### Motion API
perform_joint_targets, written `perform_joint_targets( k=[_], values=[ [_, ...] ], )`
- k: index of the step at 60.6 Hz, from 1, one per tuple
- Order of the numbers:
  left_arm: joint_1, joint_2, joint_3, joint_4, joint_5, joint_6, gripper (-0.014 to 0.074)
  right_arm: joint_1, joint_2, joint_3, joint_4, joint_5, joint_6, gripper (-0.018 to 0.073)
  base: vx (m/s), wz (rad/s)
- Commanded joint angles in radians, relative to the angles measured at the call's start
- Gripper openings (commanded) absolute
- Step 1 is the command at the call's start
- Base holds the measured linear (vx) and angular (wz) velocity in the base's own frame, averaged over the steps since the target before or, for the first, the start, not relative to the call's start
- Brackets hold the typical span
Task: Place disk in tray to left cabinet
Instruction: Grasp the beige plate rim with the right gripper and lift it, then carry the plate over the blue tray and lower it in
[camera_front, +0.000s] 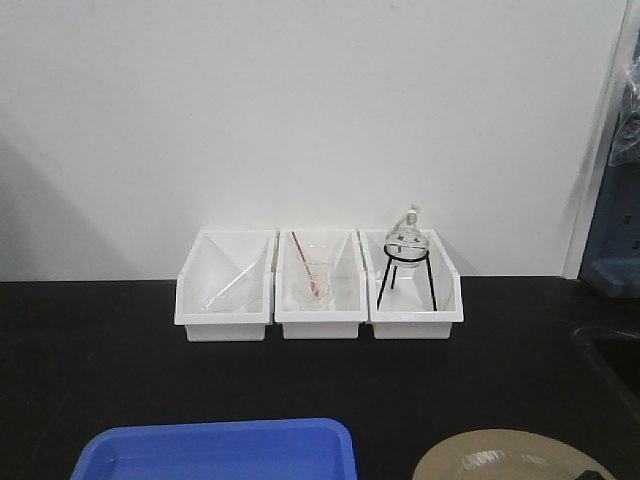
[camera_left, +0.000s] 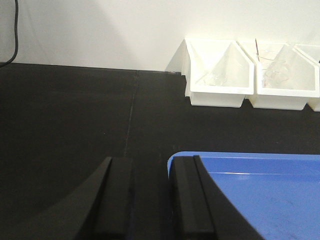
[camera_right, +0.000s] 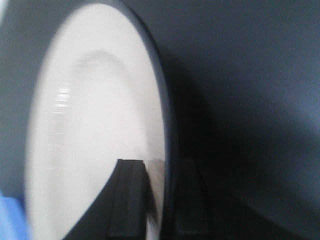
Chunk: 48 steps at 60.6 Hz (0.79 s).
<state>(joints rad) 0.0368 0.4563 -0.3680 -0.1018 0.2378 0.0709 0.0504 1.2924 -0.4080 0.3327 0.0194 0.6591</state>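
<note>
The disk (camera_front: 505, 455) is at the near right, and the tray (camera_front: 220, 450) is just left of it on the desk (camera_front: 100, 350), so the move goes leftward. The right gripper (camera_right: 159, 170) seems closed on the disk's rim, though this view is blurred. The left gripper (camera_left: 149, 167) is slightly open and hangs above the desk, short of the tray's left rim. The front and right wrist views show both things, and the left cabinet appears nowhere.

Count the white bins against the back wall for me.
3, side by side at the wall: left bin, middle bin, right bin holding a round flask. More may sit out of view.
</note>
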Motion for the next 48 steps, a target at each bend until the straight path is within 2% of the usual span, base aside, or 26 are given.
perform_joint_targets(
  k=[1,21,31,38,42,48],
  values=[
    [-0.005,0.010,-0.035,-0.007,-0.080,0.000,0.0334,0.000,-0.074,-0.020,-0.007,-0.039,-0.014,-0.0006,0.00,0.00],
    [-0.005,0.010,-0.035,-0.007,-0.080,0.000,0.0334,0.000,-0.170,-0.021,-0.006,-0.102,0.000,-0.0005,0.00,0.00],
    [-0.005,0.010,-0.035,-0.007,-0.080,0.000,0.0334,0.000,-0.171,-0.021,-0.008,-0.173,0.123,-0.0005,0.00,0.00],
    [-0.005,0.010,-0.035,-0.007,-0.080,0.000,0.0334,0.000,-0.171,-0.051,-0.028,-0.213,0.167,-0.0005,0.00,0.00],
    [-0.005,0.010,-0.035,-0.007,-0.080,0.000,0.0334,0.024,-0.171,-0.097,-0.050,-0.214,0.169,-0.0005,0.00,0.00],
    [-0.005,0.010,-0.035,-0.007,-0.080,0.000,0.0334,0.103,-0.154,-0.190,-0.067,-0.217,0.169,-0.0005,0.00,0.00]
  ],
)
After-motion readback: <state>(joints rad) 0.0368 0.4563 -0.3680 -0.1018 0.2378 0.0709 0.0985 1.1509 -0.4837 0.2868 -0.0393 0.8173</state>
